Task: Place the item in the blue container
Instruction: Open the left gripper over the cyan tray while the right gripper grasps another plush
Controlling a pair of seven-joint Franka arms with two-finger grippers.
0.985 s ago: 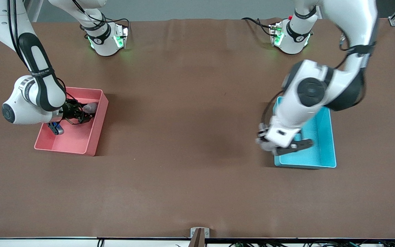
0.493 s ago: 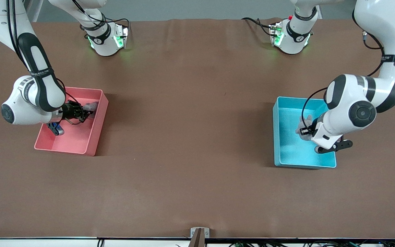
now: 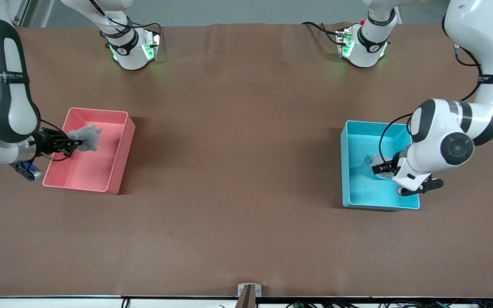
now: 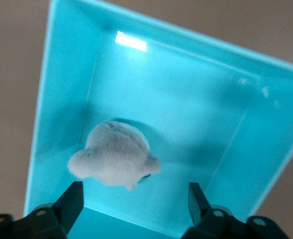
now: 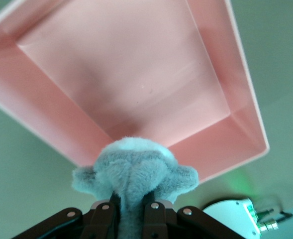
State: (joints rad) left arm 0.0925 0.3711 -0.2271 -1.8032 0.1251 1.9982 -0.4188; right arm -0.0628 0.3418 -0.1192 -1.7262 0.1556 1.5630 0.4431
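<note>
blue container (image 3: 351,194), right of frame: grey plush (image 4: 114,159) inside, left gripper (image 4: 134,211) spread wide above it, holding nothing. right gripper (image 5: 131,211) clamps grey toy (image 5: 134,174) over pink bin (image 3: 118,164).

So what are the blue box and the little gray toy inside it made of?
The blue container looks like smooth, glossy plastic: a lamp glints on its floor and its walls are thin and even. The gray toy lying in it looks like soft plush fabric, since its outline is fuzzy and rounded. What fills it cannot be seen. The left gripper is over it with jaws apart.
</note>
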